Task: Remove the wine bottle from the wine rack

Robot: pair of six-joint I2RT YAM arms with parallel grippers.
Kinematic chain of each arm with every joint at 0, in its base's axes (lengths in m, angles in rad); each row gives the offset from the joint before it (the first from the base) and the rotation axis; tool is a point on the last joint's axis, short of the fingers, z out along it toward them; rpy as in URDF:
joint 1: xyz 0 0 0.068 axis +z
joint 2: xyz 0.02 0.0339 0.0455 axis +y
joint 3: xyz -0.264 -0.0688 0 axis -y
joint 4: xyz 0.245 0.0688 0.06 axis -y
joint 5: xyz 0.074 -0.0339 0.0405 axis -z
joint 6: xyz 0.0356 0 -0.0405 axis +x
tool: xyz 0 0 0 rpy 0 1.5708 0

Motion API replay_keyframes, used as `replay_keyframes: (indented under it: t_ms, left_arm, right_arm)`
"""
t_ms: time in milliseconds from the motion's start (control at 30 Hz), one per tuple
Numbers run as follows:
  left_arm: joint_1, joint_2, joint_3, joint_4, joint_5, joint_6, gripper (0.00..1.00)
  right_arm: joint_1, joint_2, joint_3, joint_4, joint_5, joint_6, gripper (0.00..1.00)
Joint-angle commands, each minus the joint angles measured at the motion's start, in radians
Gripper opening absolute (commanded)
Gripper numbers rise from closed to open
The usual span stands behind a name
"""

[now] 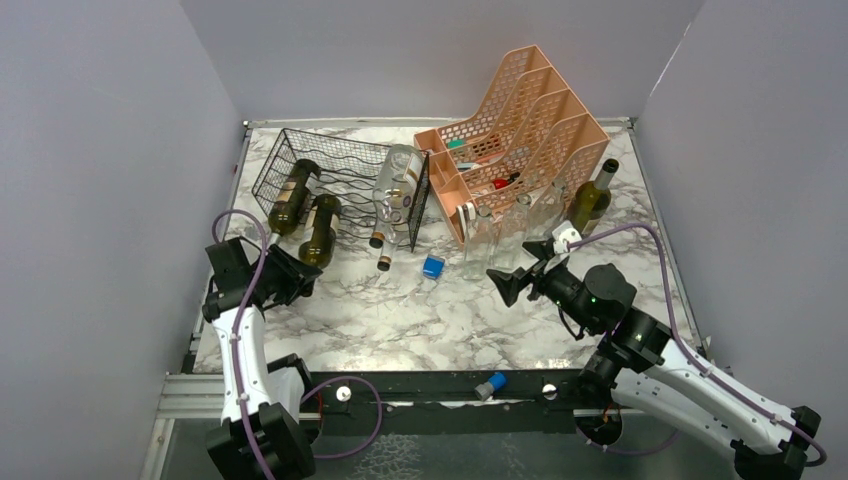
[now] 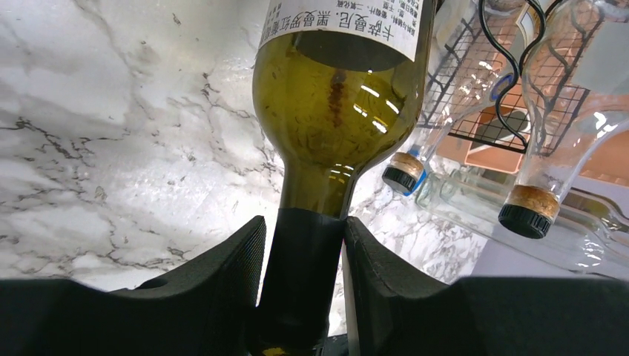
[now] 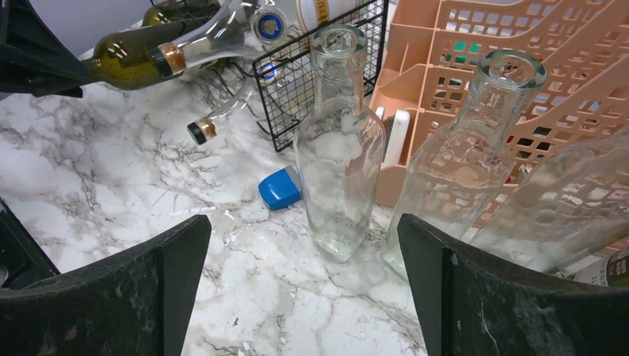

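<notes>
Left gripper (image 2: 303,233) clenched on the dark neck of the green wine bottle (image 2: 334,104). Right gripper (image 3: 303,226) spread wide, grasping nothing, high over the marble desk (image 1: 400,320). Wine rack (image 1: 340,165) sits far left on the desk, with the peach organizer (image 1: 520,110) to its right. Held bottle lies on its side at the rack's front-left, neck pointing out toward the near edge. Second green bottle (image 1: 293,195) lies beside it. Upright clear bottles (image 3: 340,148) stand before the organizer. Small blue object (image 1: 433,266) lies near the rack's right end.

Three green bottles (image 1: 292,195) (image 1: 320,232) (image 1: 592,200), five clear bottles (image 1: 398,180) (image 1: 384,262) (image 1: 478,235) (image 1: 512,240) (image 1: 545,212), one wine rack (image 1: 340,165), one peach organizer (image 1: 520,110)
</notes>
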Motion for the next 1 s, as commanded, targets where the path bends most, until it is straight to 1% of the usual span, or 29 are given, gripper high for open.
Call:
replay_keyframes:
  t_ms: [0,67,167,400,533,633,833,900,967]
  left_arm:
    - [0.020,-0.001,0.060,-0.178,-0.225,0.010,0.04]
    - [0.020,0.002,0.066,-0.192,-0.225,0.020,0.00]
    - [0.019,-0.002,0.081,-0.220,-0.228,0.047,0.00]
    - [0.018,-0.021,0.160,-0.276,-0.321,0.096,0.00]
    - [0.015,-0.019,0.212,-0.278,-0.287,0.140,0.00]
    - [-0.008,-0.017,0.249,-0.290,-0.291,0.183,0.00]
    - [-0.051,-0.012,0.263,-0.303,-0.285,0.187,0.00]
    - [-0.070,-0.014,0.283,-0.314,-0.305,0.191,0.00]
    - [-0.089,-0.022,0.311,-0.330,-0.354,0.195,0.00]
  right_arm:
    - [-0.004,-0.012,0.029,0.020,-0.034,-0.010,1.00]
    - [-0.004,-0.011,0.032,0.020,-0.044,-0.012,1.00]
    - [-0.004,-0.001,0.031,0.025,-0.057,-0.019,1.00]
    - [-0.004,-0.002,0.025,0.030,-0.065,-0.022,1.00]
    - [-0.004,0.002,0.024,0.032,-0.069,-0.027,1.00]
    - [-0.004,0.011,0.027,0.033,-0.067,-0.031,1.00]
    - [-0.004,0.032,0.019,0.075,-0.120,-0.055,1.00]
    - [-0.004,0.045,0.019,0.092,-0.141,-0.070,1.00]
    - [-0.004,0.068,0.024,0.106,-0.154,-0.090,1.00]
